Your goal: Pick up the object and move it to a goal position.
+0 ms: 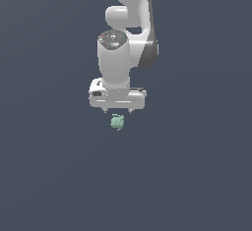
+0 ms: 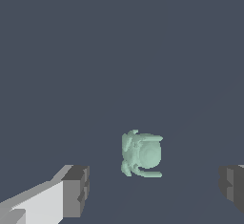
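My gripper point(image 2: 151, 189) hangs with jaws spread wide, its fingers point(image 2: 76, 189) flanking the object point(image 2: 142, 154) below so I can descend and close.

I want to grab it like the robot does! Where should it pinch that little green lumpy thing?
Probably around the round middle of the mint-green blob, coming straight down from above. The gripper hangs open just over it, and in the wrist view the blob sits between the two fingers and is far narrower than their gap. The thin curled bits at its edges look poor to pinch.
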### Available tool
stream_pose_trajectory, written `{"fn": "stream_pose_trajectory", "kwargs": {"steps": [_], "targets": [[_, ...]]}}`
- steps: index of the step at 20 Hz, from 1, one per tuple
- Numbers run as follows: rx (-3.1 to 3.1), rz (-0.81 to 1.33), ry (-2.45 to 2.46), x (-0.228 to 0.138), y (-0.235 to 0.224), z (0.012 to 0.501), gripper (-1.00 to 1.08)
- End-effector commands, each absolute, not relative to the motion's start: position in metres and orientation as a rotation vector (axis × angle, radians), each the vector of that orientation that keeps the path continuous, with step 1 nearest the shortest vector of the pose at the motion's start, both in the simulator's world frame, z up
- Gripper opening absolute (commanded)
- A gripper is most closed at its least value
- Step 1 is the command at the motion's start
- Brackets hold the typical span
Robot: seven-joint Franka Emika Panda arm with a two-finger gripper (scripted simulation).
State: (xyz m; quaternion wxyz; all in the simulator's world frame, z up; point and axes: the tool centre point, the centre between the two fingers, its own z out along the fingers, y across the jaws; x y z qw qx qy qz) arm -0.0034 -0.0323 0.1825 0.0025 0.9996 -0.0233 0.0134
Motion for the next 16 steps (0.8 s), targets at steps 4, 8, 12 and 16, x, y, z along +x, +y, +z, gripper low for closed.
{"fn": "stream_pose_trajectory", "kwargs": {"steps": [4,8,12,16], "targets": [[3.129,0.041,-0.075,-0.004,-0.039,0.184,1.0],[3.108,0.037,-0.08,-0.005,-0.059,0.189,1.0],[3.105,0.036,-0.08,-0.005,-0.062,0.191,1.0],[3.109,0.034,-0.082,-0.007,-0.059,0.182,1.0]]}}
